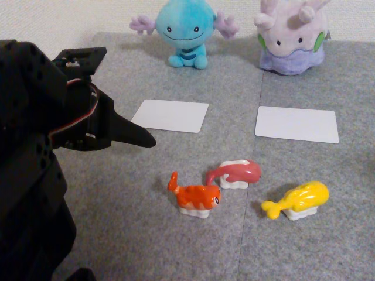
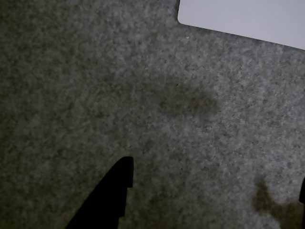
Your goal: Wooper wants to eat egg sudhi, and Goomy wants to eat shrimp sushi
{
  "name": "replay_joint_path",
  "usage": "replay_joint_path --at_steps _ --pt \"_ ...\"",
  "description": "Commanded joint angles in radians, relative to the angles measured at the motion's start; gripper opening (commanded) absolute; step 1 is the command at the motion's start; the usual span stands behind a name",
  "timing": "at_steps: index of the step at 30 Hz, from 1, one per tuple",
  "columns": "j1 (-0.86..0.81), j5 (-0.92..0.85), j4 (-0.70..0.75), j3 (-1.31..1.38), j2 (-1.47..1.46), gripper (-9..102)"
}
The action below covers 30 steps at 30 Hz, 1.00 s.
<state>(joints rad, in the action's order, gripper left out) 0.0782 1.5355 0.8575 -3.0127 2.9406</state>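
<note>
Grey felt mat (image 1: pixel 117 234): gripper (image 1: pixel 149 141) hovering left, jaws apart in wrist view, holding nothing. Egg sudhi (image 1: pixel 299 200) sitting lower right, shrimp sushi (image 1: pixel 196 198) touching pink sushi (image 1: pixel 237 173). Risk: grabbing the shrimp is likely nudging the pink one.

Looks like somebody's home play corner here, not a lab: grey carpet tiles (image 1: pixel 176 234) cover the floor, a seam running up the middle toward a pale textured wall (image 1: pixel 70 17) at twelve o'clock. Against that wall sit two plush toys, Wooper (image 1: pixel 183 32) at about eleven and Goomy (image 1: pixel 291 36) at one, with white cards (image 1: pixel 170 115) laid out before them.
</note>
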Motion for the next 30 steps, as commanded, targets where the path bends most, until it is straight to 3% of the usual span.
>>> replay_joint_path --at_steps 1,18,22,30 --pt "-0.002 0.008 -0.147 -0.029 0.009 40" --pt "-0.006 0.005 -0.176 -0.015 0.009 40" --pt "-0.081 -0.015 -0.155 0.044 0.008 40" --pt "-0.144 -0.207 0.172 0.42 -0.008 40"
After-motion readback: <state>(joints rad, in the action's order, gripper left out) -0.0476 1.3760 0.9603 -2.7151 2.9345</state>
